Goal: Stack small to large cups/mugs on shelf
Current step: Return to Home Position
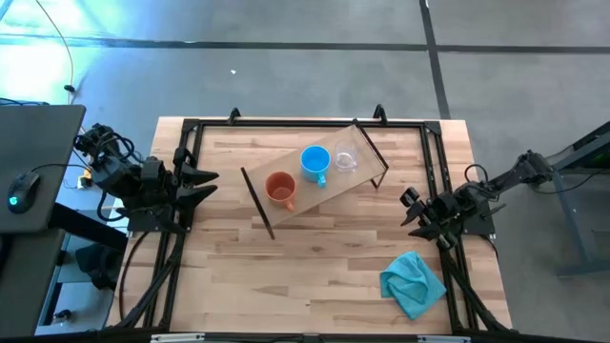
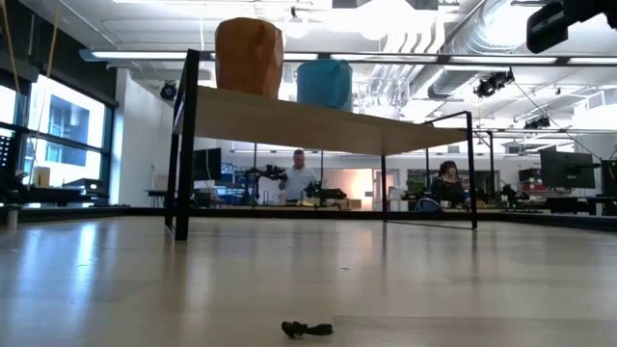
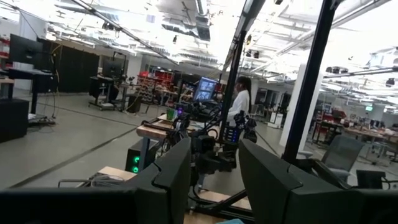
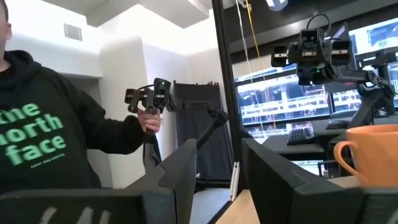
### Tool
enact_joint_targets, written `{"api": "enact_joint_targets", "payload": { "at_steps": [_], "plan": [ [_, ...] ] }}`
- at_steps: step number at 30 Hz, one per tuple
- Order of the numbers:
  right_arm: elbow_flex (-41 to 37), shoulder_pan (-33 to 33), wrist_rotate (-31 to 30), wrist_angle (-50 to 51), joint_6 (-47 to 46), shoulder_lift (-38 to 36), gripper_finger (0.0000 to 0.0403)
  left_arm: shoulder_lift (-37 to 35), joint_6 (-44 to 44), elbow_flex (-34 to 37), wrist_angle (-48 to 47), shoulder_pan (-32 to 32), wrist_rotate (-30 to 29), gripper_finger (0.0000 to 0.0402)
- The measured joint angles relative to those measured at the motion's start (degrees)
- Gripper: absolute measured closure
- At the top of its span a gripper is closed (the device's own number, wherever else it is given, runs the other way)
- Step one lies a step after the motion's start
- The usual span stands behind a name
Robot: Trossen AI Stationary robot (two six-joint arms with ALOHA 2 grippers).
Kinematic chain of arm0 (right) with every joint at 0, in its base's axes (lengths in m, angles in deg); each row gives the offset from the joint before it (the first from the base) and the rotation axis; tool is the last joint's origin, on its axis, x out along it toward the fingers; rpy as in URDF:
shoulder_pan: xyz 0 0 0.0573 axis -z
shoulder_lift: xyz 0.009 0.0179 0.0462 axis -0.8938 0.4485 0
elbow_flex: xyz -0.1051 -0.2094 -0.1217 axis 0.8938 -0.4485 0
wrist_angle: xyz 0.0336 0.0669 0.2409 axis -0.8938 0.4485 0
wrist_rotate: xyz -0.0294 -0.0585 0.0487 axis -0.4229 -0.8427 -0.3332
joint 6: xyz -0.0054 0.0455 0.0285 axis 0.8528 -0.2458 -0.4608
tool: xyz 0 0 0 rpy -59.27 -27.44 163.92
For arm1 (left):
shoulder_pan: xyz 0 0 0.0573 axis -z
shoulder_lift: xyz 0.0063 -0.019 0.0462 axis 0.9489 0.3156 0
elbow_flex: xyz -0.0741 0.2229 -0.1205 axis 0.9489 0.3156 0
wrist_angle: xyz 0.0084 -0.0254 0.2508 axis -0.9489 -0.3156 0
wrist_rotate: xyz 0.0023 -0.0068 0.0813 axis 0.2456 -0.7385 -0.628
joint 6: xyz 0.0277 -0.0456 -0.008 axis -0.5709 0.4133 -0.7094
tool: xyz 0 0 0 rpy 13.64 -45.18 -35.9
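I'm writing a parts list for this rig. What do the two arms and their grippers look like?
The left arm and right arm are black and jointed. The left gripper and right gripper each carry two dark, flat, wedge-shaped fingers. Black cables loop behind the left arm. No markings show.

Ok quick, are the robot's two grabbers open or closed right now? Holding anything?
Left gripper: open, holding nothing.
Right gripper: open, holding nothing.
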Motion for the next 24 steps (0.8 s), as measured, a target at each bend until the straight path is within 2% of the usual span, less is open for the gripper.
{"api": "enact_joint_targets", "payload": {
  "at_steps": [10, 14, 18, 24],
  "plan": [
    [0.0, 0.0, 0.02, 0.4, -0.17, -0.02, 0.0279, -0.01, 0.0, 0.0, -0.3, -0.01, 0.01, 0.0277],
    [0.0, 0.0, 0.02, 0.49, -0.48, -0.02, 0.0279, -0.04, 0.09, 1.43, -1.33, -0.01, 1.7, 0.0277],
    [-0.02, 0.0, 0.0, 0.01, -3.32, -0.02, 0.0279, -1.09, 0.67, 6.61, 1.23, 0.0, 2.76, 0.0277],
    [-0.03, 0.0, -0.49, -3.45, -5.72, -0.02, 0.0279, -6.64, -0.95, 18.9, 16.87, 0.04, 6.57, 0.0277]
  ]
}}
